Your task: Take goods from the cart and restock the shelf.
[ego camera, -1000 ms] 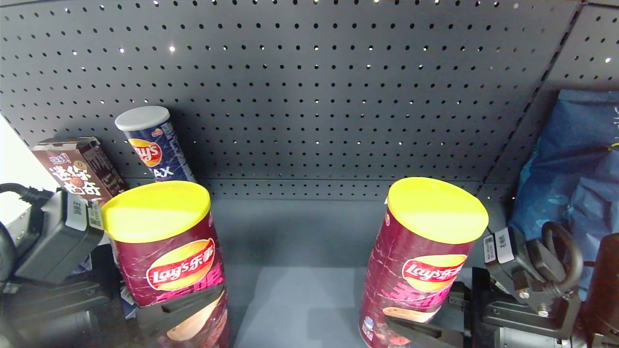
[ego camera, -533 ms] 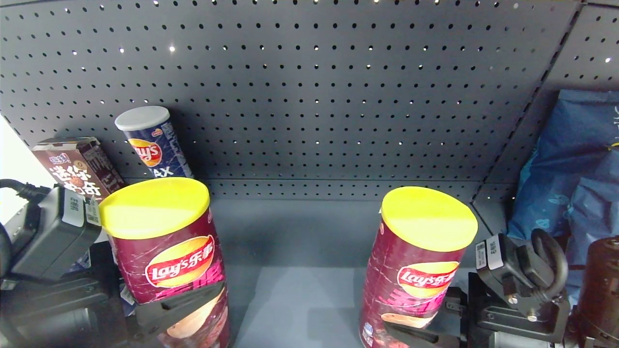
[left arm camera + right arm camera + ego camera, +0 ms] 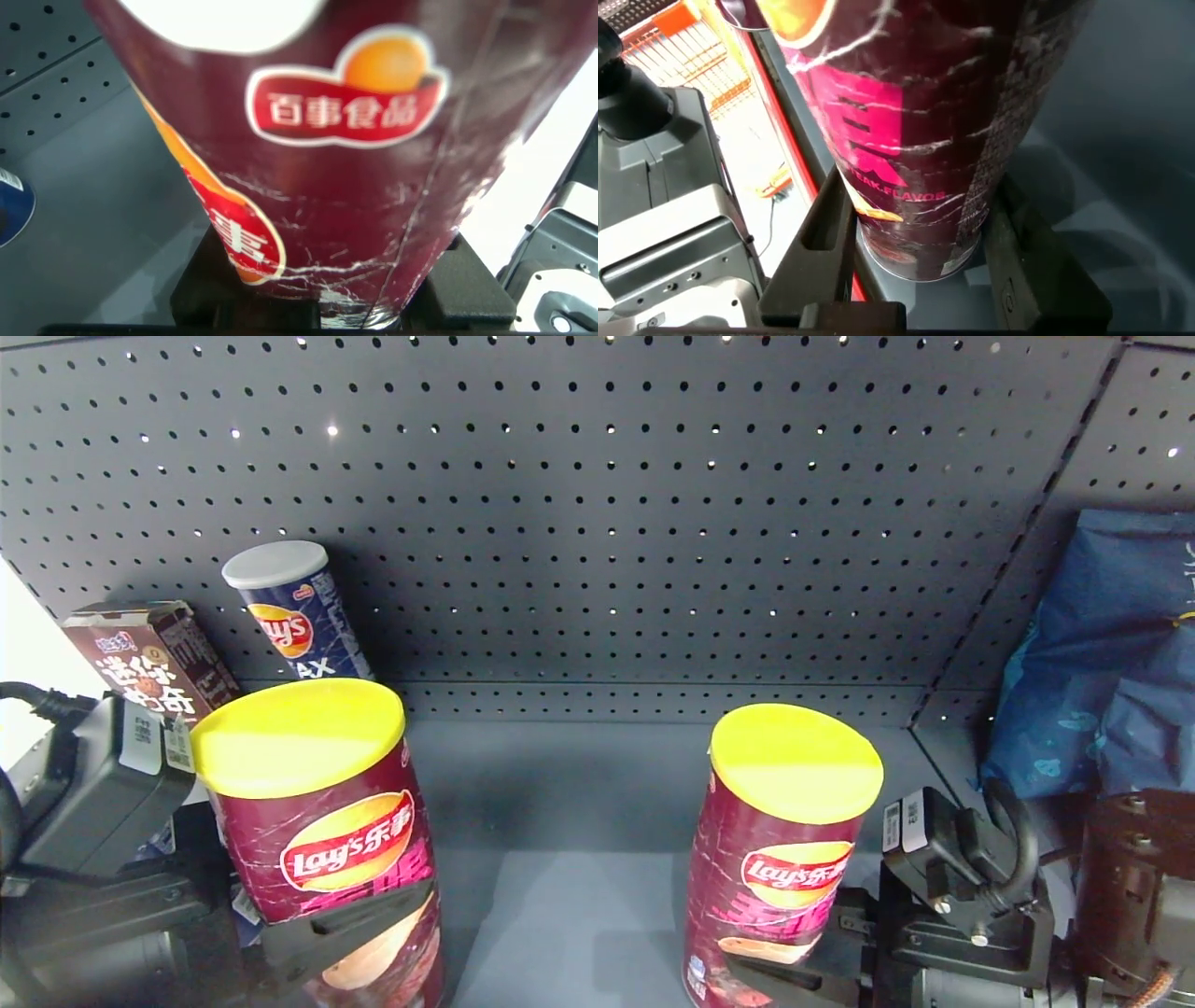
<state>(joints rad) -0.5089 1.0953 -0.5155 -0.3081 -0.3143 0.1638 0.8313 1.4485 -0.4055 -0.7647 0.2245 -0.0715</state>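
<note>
Two maroon chip cans with yellow lids stand upright before the grey shelf (image 3: 579,784). My left gripper (image 3: 345,924) is shut on the left can (image 3: 322,831), whose wall shows close up in the left wrist view (image 3: 374,168). My right gripper (image 3: 794,980) is shut on the right can (image 3: 780,859); the right wrist view has this can (image 3: 934,140) between two black fingers (image 3: 817,243), its base just above the shelf floor.
A blue chip can with a grey lid (image 3: 289,616) and a brown box (image 3: 149,663) stand at the shelf's back left. Blue bags (image 3: 1111,653) fill the right bay. The pegboard back wall (image 3: 597,523) rises behind. An orange cart (image 3: 682,56) stands off the shelf.
My right gripper has carried its can left and lower, toward the front of the shelf. The left arm and its can have barely shifted.
</note>
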